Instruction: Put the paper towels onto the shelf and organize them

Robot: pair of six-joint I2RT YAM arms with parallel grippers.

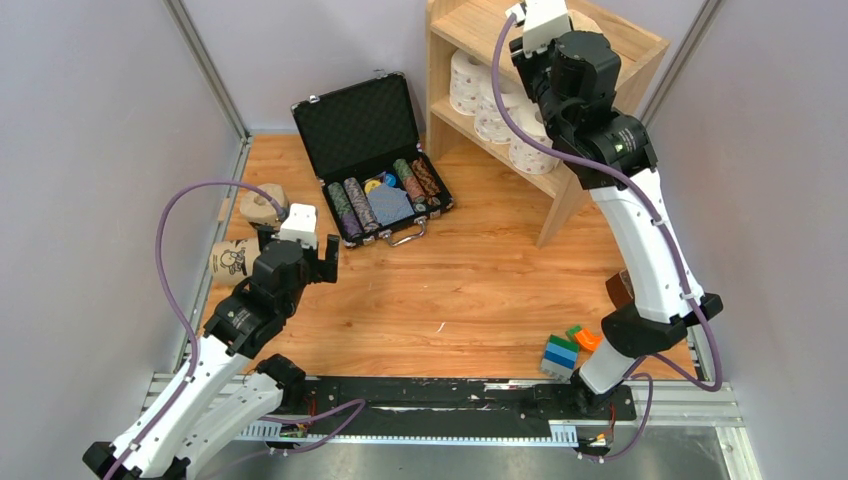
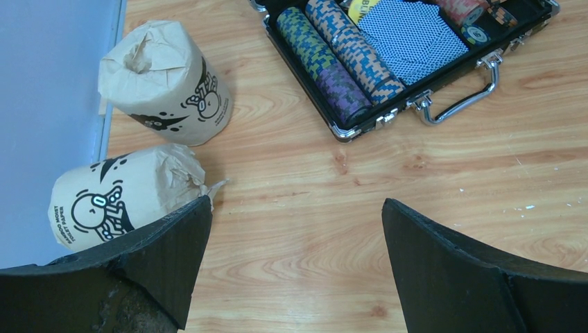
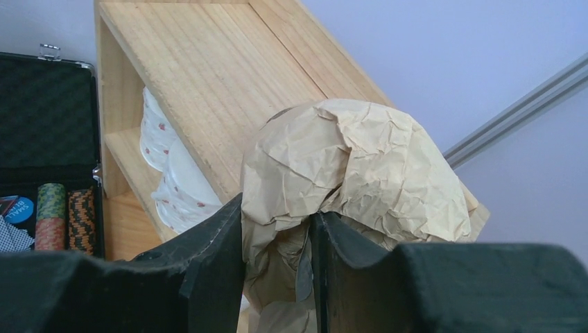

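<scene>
The light-wood shelf [image 1: 470, 25] stands at the back right. Three white dotted paper towels [image 1: 495, 112] sit in a row on its inner board. My right gripper [image 3: 277, 208] is over the shelf's flat top [image 3: 208, 76], shut on a tan-wrapped roll [image 3: 360, 166] whose crumpled wrapper fills the gap between the fingers. Two more tan rolls with black cartoon print lie on the table at the left wall: one upright [image 2: 166, 80], one on its side [image 2: 118, 201]. My left gripper [image 2: 297, 205] hangs open just right of them, nothing between its fingers.
An open black case [image 1: 375, 150] with striped poker-chip rows lies left of the shelf. Coloured blocks [image 1: 565, 350] sit near the right arm's base. Grey walls close in on both sides.
</scene>
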